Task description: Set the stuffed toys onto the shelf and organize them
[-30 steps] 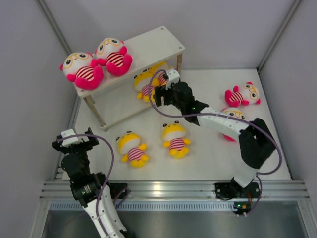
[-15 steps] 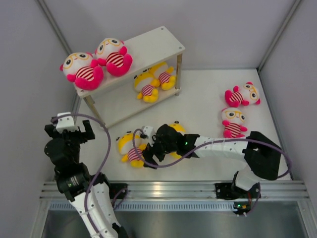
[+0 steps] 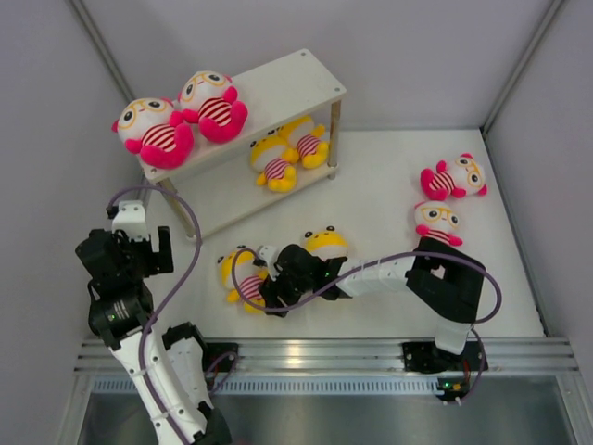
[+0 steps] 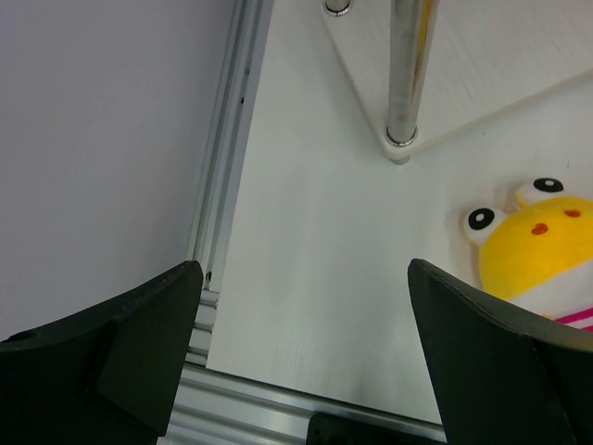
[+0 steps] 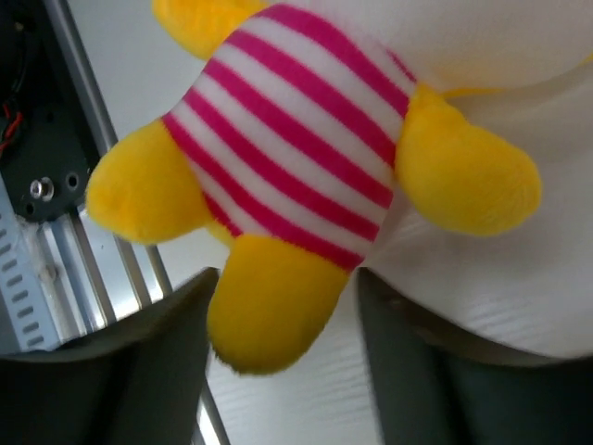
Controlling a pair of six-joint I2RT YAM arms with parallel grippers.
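yellow plush toy [image 5: 296,158], stubby leg between parted fingers [image 5: 139,371] of right tool [image 5: 287,371]

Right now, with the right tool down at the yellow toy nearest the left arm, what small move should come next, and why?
Most likely shut the right tool on the yellow toy. The wrist view shows its fingers open on either side of the toy's leg, not yet gripping. The toy lies on the table and not on the shelf, so it needs to be lifted.
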